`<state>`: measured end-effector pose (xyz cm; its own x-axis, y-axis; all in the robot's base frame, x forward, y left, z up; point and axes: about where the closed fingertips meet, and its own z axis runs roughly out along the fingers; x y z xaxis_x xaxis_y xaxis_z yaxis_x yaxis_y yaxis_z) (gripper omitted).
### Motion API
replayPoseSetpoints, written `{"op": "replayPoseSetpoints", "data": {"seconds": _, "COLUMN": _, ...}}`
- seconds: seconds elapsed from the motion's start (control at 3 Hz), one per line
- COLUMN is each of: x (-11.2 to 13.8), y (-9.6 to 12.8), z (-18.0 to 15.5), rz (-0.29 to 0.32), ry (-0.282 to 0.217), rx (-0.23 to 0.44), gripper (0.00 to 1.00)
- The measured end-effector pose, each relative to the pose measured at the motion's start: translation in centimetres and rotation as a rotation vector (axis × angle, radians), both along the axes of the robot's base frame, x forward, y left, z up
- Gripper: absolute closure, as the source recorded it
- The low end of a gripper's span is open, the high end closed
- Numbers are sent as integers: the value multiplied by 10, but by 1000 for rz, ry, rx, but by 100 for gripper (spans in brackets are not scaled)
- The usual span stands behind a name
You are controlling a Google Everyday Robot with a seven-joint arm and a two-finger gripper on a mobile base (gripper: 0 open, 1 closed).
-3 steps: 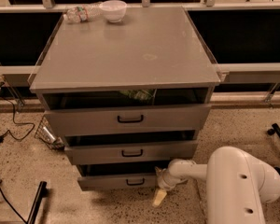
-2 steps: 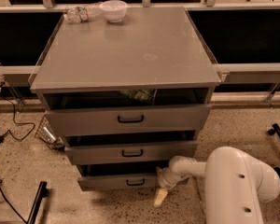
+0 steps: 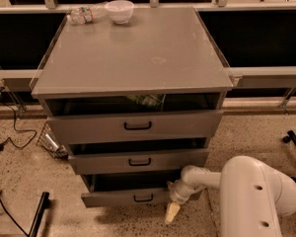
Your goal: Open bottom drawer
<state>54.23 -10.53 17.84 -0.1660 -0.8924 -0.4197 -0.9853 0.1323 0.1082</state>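
1. Arm: a bulky white body fills the lower right corner, and a slimmer white link reaches left from it, low over the floor, towards the foot of the grey bench.
2. The link ends in a rounded wrist that bends downward, so the pincer hangs just off the right end of the bottom drawer, its pale cream tip pointing at the floor.
3. The pincer is wide open; whether it touches the drawer front cannot be told.
4. The bottom drawer is the lowest and narrowest of three grey fronts. It stands pulled out a little, with a dark gap above it, and its small black handle sits left of the pincer, apart from it.
5. The middle drawer and the top drawer are also partly out. Something greenish shows in the gap over the top one.
6. A white bowl and a clear bottle lying on its side rest at the far left edge of the bench top, beside each other.
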Motion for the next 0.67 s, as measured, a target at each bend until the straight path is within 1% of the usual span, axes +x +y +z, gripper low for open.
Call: {"op": "replayPoseSetpoints", "data": {"seconds": 0.67, "x": -43, "y": -7, "z": 19, "rz": 4, "ry": 29, "rx": 9, "gripper": 0}}
